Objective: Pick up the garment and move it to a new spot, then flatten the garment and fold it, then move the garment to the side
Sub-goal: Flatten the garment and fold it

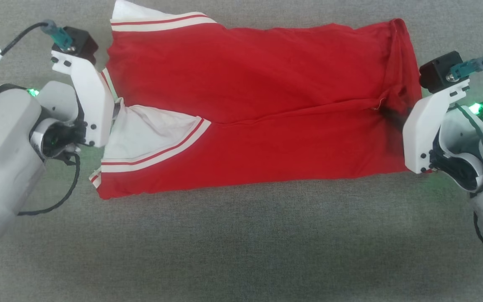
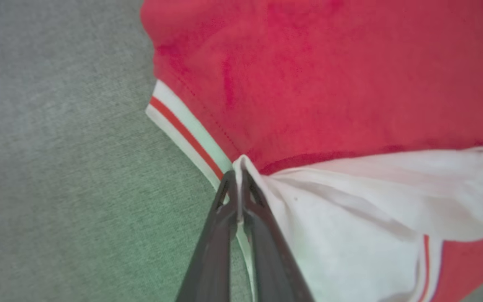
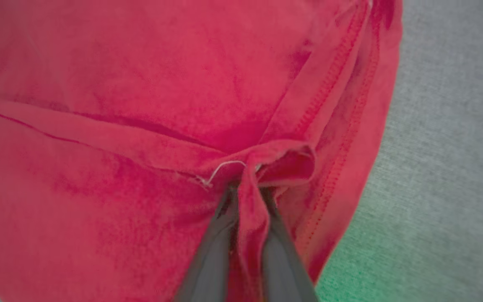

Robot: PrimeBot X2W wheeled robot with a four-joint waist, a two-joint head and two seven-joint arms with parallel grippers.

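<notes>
Fold step in hand, likely near done. Red jersey T-shirt [image 1: 258, 113] lies doubled lengthwise on grey fabric surface [image 1: 241, 243]. Left gripper [image 2: 236, 180] pinches white sleeve edge [image 2: 350, 209]. Right gripper [image 3: 247, 197] pinches red hem fold [image 3: 283, 155]. Next: 2 grippers let go, shirt left lying folded.

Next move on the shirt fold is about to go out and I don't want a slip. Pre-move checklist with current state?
1. Left end effector pinching the garment at the white sleeve edge: ok.
2. Right end effector pinching the red hem: ok.
3. Garment body resting on the grey surface: ok.
4. Fabric smooth: not ok, hem bunched at the right grip, sleeve rumpled.
5. Layers caught in each grip: cannot tell.
</notes>
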